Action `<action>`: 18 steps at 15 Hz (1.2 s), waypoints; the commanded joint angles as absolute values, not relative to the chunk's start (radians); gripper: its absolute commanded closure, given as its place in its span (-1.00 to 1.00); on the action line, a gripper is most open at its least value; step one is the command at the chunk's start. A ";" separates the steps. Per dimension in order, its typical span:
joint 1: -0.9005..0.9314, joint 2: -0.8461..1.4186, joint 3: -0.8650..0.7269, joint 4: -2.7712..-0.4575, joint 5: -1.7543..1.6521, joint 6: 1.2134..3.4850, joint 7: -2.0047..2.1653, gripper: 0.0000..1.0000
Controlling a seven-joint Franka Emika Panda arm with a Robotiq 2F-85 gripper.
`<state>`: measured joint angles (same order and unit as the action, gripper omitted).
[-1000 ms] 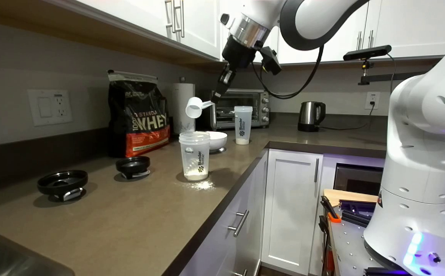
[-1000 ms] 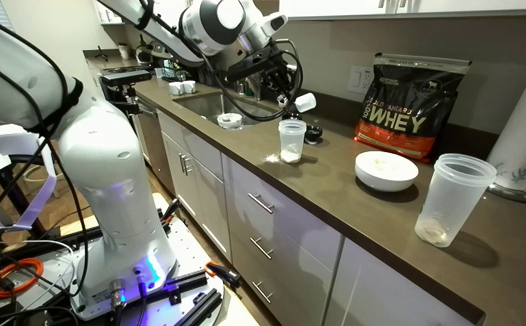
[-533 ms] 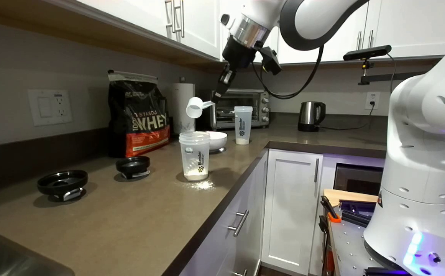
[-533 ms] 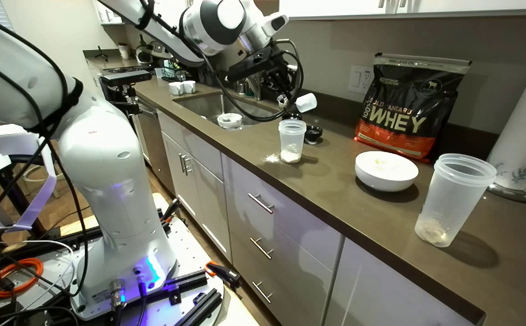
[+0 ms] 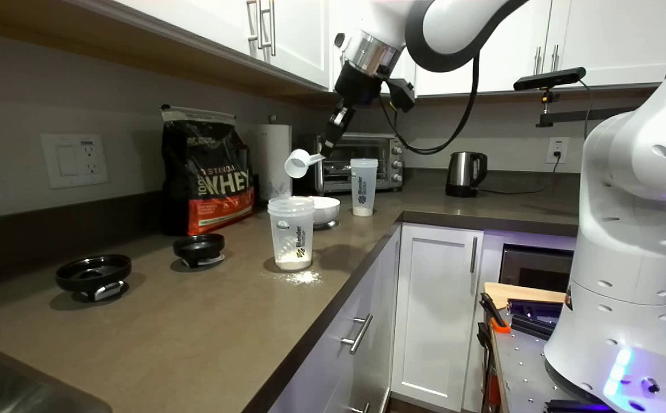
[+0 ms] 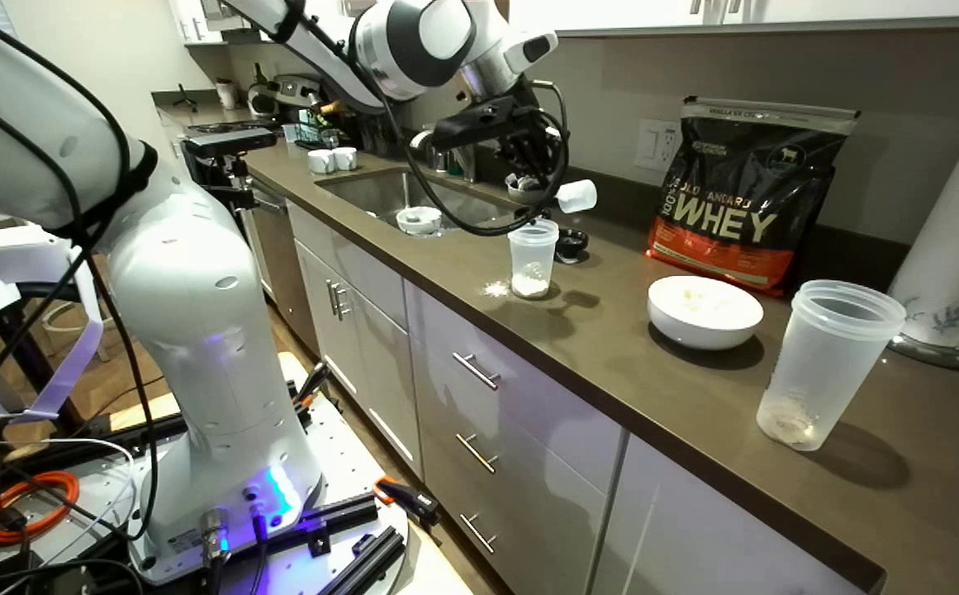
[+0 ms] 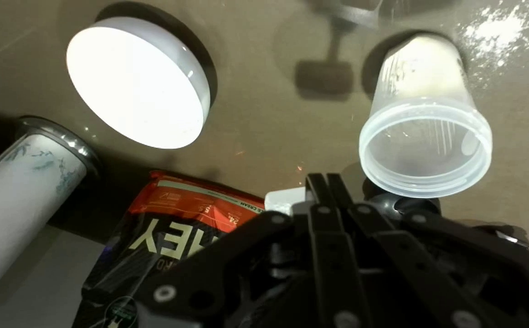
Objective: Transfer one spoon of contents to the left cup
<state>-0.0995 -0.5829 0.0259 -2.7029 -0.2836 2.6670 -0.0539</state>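
My gripper is shut on the handle of the white spoon, a scoop. Its bowl is tilted sideways, and I cannot tell whether powder is in it. The left cup, a translucent tumbler, stands upright below the scoop with whitish powder at its bottom. In an exterior view the scoop is above and to the right of the cup's rim. In the wrist view the gripper hides most of the scoop. The cup shows to its right.
A white bowl with pale contents and another translucent cup stand on the counter. A WHEY bag is against the wall. Black lids lie nearby. Spilled powder lies beside the left cup. A paper towel roll stands behind.
Over the last half second my gripper and the scoop have moved a little right and down in both exterior views. The cups and bowl have not moved.
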 commanded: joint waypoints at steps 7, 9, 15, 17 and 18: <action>-0.111 -0.361 -0.102 -2.489 -0.165 2.625 -0.074 0.97; -0.117 -0.310 -0.124 -2.442 -0.157 2.610 -0.073 0.97; -0.151 -0.182 -0.162 -2.334 -0.167 2.568 -0.052 0.97; -0.167 -0.149 -0.169 -2.310 -0.179 2.561 -0.041 0.97; -0.173 -0.134 -0.173 -2.300 -0.182 2.558 -0.035 0.97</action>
<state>-0.1486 -0.1910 -0.1736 -2.3567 -0.1821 2.5866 -0.0536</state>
